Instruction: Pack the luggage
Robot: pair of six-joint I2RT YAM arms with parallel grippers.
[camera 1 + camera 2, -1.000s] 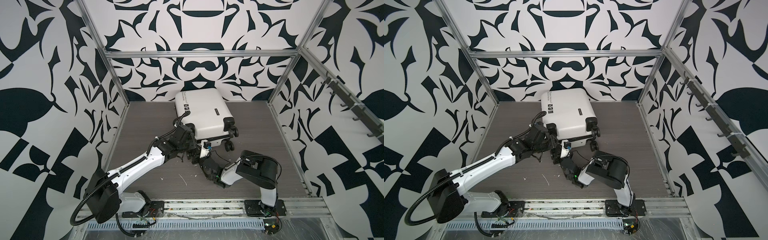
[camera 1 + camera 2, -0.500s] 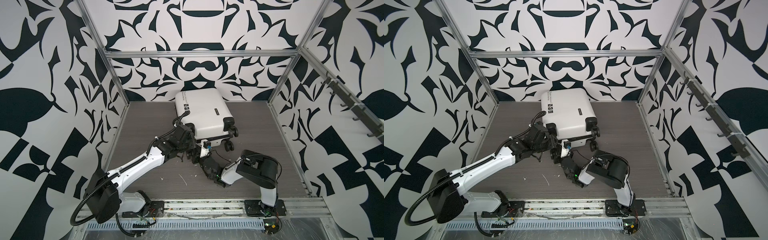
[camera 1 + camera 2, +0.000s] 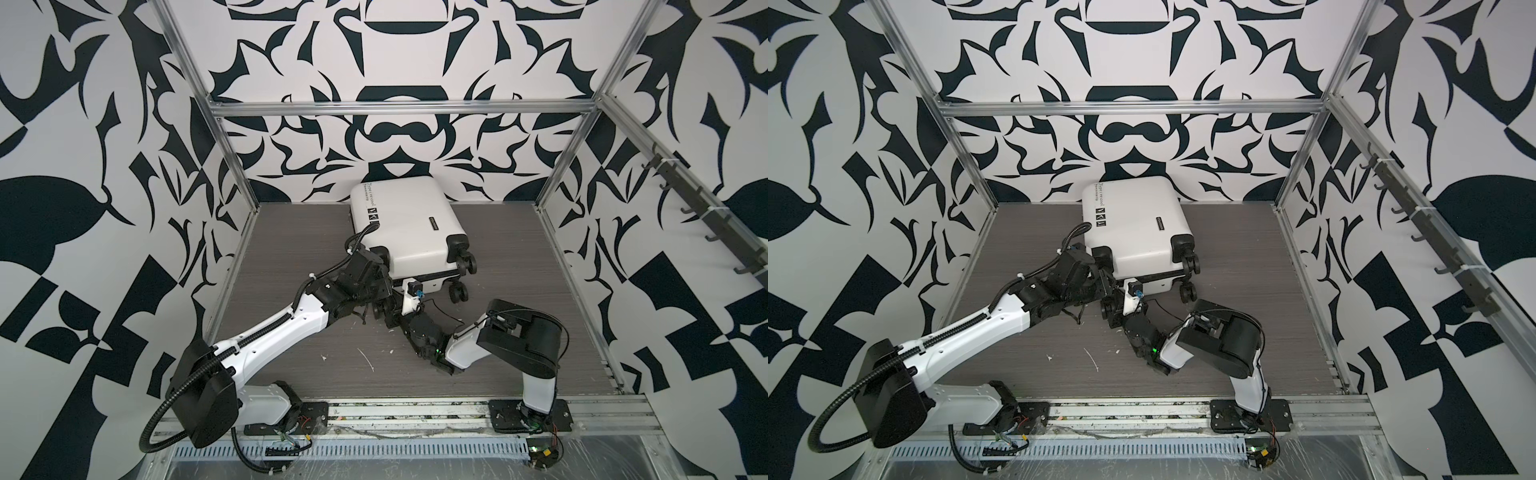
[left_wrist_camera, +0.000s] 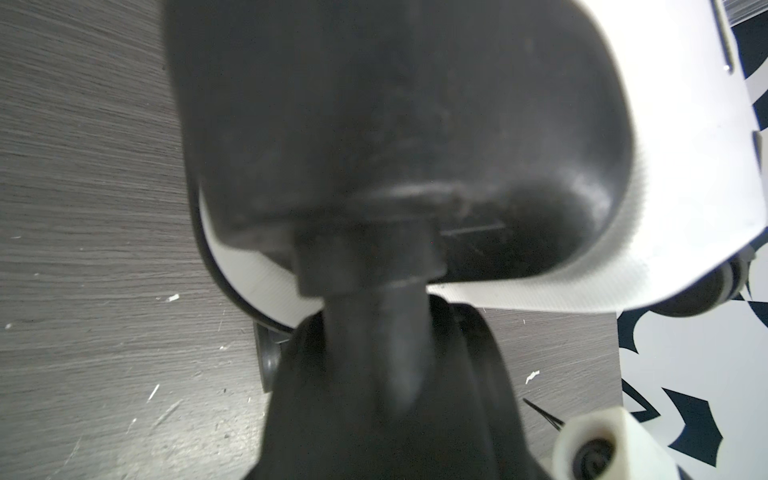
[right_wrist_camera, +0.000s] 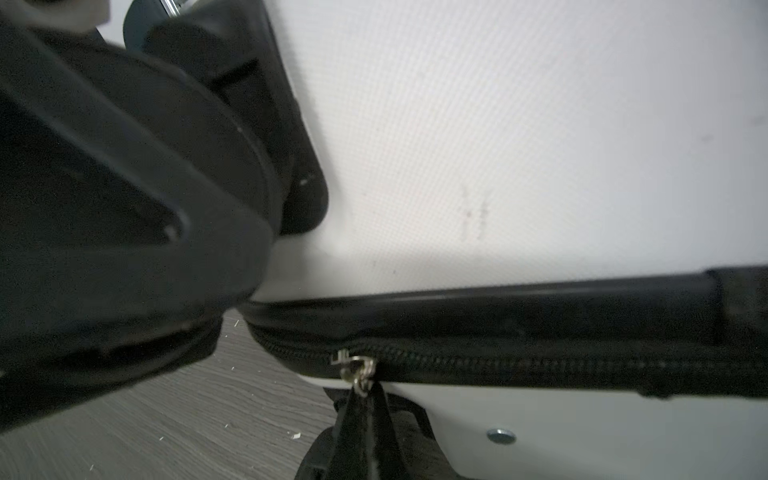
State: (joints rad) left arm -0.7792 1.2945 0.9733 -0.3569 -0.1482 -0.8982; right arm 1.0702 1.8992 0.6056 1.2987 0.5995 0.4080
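Luggage [image 3: 405, 232] lies at the table [image 3: 519, 291] rear (wheels [image 3: 465, 266] toward the front)

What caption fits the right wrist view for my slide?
Black gripper fingertips pinching the metal pull of the slider on the zipper of the white luggage.

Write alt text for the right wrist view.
Close-up of the white textured shell of the luggage, with a black zipper running along its edge and a silver slider whose metal pull is pinched by black gripper fingertips. The blurred black left gripper at a wheel and the grey wood-grain table fill the rest.
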